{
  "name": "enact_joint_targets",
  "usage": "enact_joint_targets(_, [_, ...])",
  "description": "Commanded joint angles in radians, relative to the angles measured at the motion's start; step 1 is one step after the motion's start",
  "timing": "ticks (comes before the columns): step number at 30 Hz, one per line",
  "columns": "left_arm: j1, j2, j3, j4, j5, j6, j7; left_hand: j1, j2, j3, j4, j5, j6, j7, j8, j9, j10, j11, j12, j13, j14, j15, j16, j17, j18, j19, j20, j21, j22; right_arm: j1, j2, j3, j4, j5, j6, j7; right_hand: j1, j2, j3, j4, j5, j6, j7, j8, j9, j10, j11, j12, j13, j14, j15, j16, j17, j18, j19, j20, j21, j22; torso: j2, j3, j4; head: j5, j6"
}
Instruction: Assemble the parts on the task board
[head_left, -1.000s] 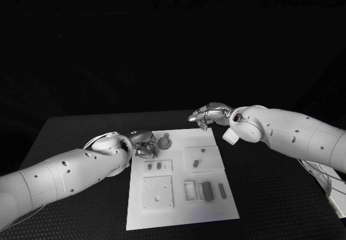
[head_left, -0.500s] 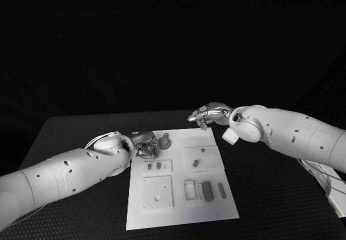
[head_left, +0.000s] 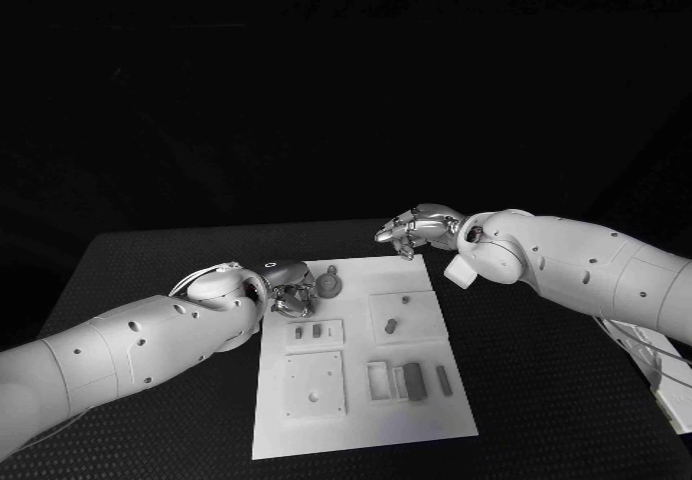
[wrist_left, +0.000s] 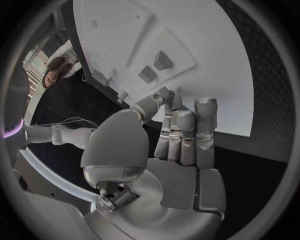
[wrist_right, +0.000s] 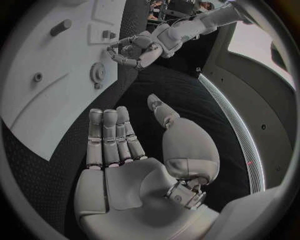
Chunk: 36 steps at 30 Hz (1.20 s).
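My left robot hand (head_left: 290, 287) hovers at the far left corner of the board (head_left: 361, 435), its fingers curled downward with a small part between them; from my left wrist the fingers (wrist_left: 187, 135) stand side by side, extended over the board's (wrist_left: 212, 75) edge, pinching the small part with the thumb. My right robot hand (head_left: 418, 230) hangs above the far right corner of the board, fingers bent in a loose curl and holding nothing; from my right wrist the palm lies bare, the fingers (wrist_right: 109, 137) straight and close together, the thumb set off to one side. The board lies flat in the middle of the black tabletop (head_left: 548, 400). Just beside my left robot hand, on the board's far edge, sits a round gear (head_left: 330, 285), which my right wrist also sees (wrist_right: 97, 73) near my left robot hand (wrist_right: 134, 50). A short peg (head_left: 392, 325) lies in the square recess on the right half of the board. Two small dark parts (head_left: 307, 332) sit in a raised plate on the left half. Nearer to me, a long dark bar (head_left: 414, 381) and a thinner bar (head_left: 443, 379) lie side by side at the right, next to a pale open frame (head_left: 379, 382). A plain square plate with a hole (head_left: 315, 385) rests at the near left.
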Motion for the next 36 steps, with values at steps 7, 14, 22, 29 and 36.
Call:
enact_joint_targets(7, [-0.004, -0.001, -0.004, -0.013, -0.025, 0.024, -0.014, 0.005, 0.01, 0.007, -0.002, 0.004, 0.009, 0.002, 0.004, 0.001, 0.007, 0.0, 0.001, -0.001, -0.002, -0.004, 0.004, -0.001, 0.133, 0.0, -0.005, 0.006, 0.021, -0.001, 0.0, 0.0, 0.002, -0.003, 0.014, 0.012, 0.0, 0.01, 0.0, -0.001, -0.006, -0.002, 0.007, -0.002, -0.001, -0.007, -0.001, 0.005, -0.002, -0.006, -0.003, 0.005, -0.002, 0.012, 0.007, -0.001, -0.004, -0.001, 0.0, -0.0009, -0.0001, -0.001, -0.004])
enact_joint_targets(14, [-0.004, -0.001, -0.004, -0.015, -0.034, 0.023, -0.016, 0.006, 0.01, 0.007, -0.003, 0.004, 0.009, 0.002, 0.004, 0.001, 0.008, 0.0, 0.001, 0.0, -0.002, -0.004, 0.004, -0.002, 0.133, 0.0, -0.005, 0.006, 0.021, -0.001, 0.0, 0.0, 0.003, -0.003, 0.013, 0.012, 0.001, 0.01, 0.0, -0.001, -0.006, -0.002, 0.007, -0.002, -0.001, -0.007, -0.001, 0.005, -0.002, -0.006, -0.003, 0.005, -0.002, 0.012, 0.007, -0.001, -0.004, -0.001, 0.0, -0.0004, -0.0005, -0.002, -0.003])
enact_joint_targets(22, [-0.004, -0.006, -0.004, -0.022, -0.034, 0.02, -0.016, 0.006, 0.01, 0.008, -0.003, 0.004, 0.01, 0.002, 0.004, 0.002, 0.008, -0.001, 0.001, 0.0, -0.002, -0.004, 0.004, -0.002, 0.133, 0.0, -0.006, 0.006, 0.02, -0.002, -0.002, 0.0, 0.003, -0.003, 0.012, 0.012, 0.001, 0.01, 0.0, -0.001, -0.006, -0.002, 0.007, -0.002, -0.001, -0.007, -0.001, 0.005, -0.002, -0.006, -0.003, 0.005, -0.002, 0.012, 0.007, -0.001, -0.004, -0.001, 0.0, 0.0001, -0.0006, 0.0, -0.002])
enact_joint_targets(29, [-0.004, -0.01, -0.004, -0.023, -0.034, 0.016, -0.014, 0.007, 0.01, 0.008, -0.003, 0.004, 0.01, 0.002, 0.004, 0.002, 0.009, -0.001, 0.0, 0.0, -0.002, -0.004, 0.004, -0.002, 0.132, -0.001, -0.006, 0.006, 0.02, -0.002, -0.001, 0.0, 0.002, -0.003, 0.013, 0.012, 0.001, 0.01, 0.0, -0.002, -0.006, -0.002, 0.007, -0.002, -0.001, -0.007, -0.001, 0.005, -0.002, -0.006, -0.003, 0.005, -0.002, 0.012, 0.007, -0.001, -0.004, 0.0, 0.0, -0.0003, -0.0002, -0.002, -0.002])
enact_joint_targets(36, [-0.004, -0.012, -0.004, -0.024, -0.034, 0.013, -0.013, 0.007, 0.01, 0.009, -0.003, 0.004, 0.011, 0.002, 0.004, 0.002, 0.009, -0.001, 0.0, 0.001, -0.002, -0.005, 0.005, -0.002, 0.132, -0.001, -0.006, 0.006, 0.02, -0.002, -0.001, 0.0, 0.002, -0.003, 0.012, 0.012, 0.001, 0.01, 0.0, -0.002, -0.006, -0.002, 0.007, -0.002, -0.001, -0.007, -0.001, 0.005, -0.002, -0.006, -0.003, 0.005, -0.002, 0.012, 0.007, -0.001, -0.004, 0.0, 0.0, -0.0006, -0.0007, -0.003, -0.003])
